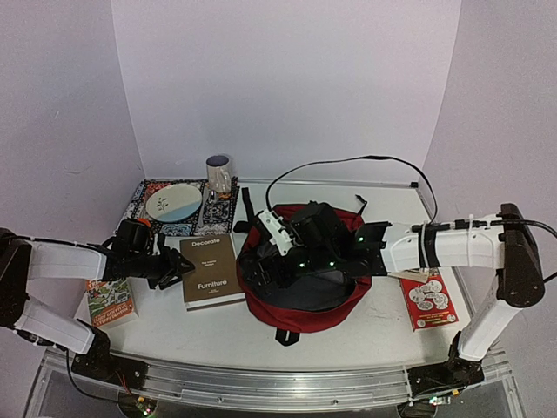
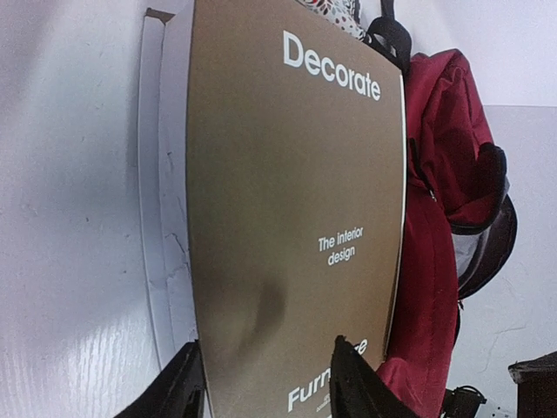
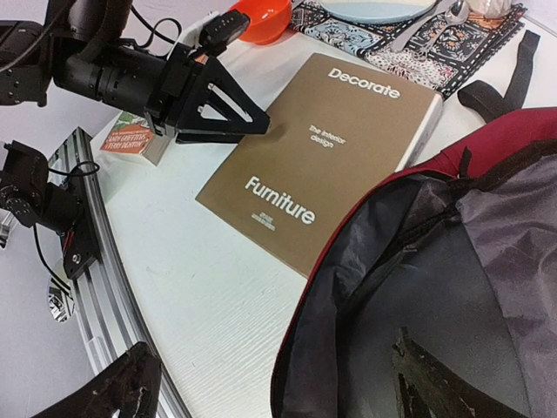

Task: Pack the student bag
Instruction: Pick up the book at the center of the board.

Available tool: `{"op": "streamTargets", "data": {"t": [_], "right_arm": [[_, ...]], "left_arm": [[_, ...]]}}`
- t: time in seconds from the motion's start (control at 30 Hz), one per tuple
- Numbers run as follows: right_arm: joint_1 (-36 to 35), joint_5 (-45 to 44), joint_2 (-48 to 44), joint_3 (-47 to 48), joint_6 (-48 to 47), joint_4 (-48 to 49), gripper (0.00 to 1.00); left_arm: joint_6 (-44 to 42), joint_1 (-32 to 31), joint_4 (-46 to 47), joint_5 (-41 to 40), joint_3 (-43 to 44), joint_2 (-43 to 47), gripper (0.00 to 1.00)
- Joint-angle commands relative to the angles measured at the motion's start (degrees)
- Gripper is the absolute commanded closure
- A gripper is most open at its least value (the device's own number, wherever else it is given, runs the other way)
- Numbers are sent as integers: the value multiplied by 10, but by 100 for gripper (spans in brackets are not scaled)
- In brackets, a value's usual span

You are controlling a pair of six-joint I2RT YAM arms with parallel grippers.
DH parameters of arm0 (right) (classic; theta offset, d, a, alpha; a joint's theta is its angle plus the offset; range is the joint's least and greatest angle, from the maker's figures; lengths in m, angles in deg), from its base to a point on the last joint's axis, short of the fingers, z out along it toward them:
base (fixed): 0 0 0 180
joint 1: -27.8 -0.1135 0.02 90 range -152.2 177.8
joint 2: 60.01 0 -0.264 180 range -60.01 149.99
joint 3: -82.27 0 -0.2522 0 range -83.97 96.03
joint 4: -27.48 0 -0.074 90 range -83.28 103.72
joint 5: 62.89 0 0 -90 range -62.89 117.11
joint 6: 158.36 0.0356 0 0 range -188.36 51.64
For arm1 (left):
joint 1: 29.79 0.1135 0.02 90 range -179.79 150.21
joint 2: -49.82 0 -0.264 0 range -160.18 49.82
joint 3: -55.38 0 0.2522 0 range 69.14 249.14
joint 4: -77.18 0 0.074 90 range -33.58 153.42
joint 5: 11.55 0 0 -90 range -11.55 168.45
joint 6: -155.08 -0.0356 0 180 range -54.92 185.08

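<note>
Packing has hardly begun, I judge. The student bag [image 1: 300, 309] lies in the middle of the table with its mouth open, and no item shows inside. The brown book [image 1: 211, 270] lies flat just beside it. The right gripper [image 3: 270, 383] has its fingers spread wide across the bag's rim. The left gripper [image 2: 265, 383] has half-spread fingers at the book's left edge and pinches nothing.

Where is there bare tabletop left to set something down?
Free: the near strip in front of the Decorate book and student bag, and the back-right corner behind the red booklet. Crowded: back left, with placemat, plate and mug.
</note>
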Motion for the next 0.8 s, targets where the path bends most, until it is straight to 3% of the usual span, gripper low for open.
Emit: {"op": "streamTargets", "data": {"t": [0.0, 0.37, 0.77], "right_arm": [[-4, 5, 7, 27, 3, 9, 9], [-7, 8, 30, 45, 15, 13, 9], [-9, 2, 43, 47, 49, 35, 10]], "left_arm": [[13, 1, 70, 52, -10, 7, 56], [34, 0, 86, 99, -15, 47, 80], [43, -12, 89, 108, -9, 11, 94]]}}
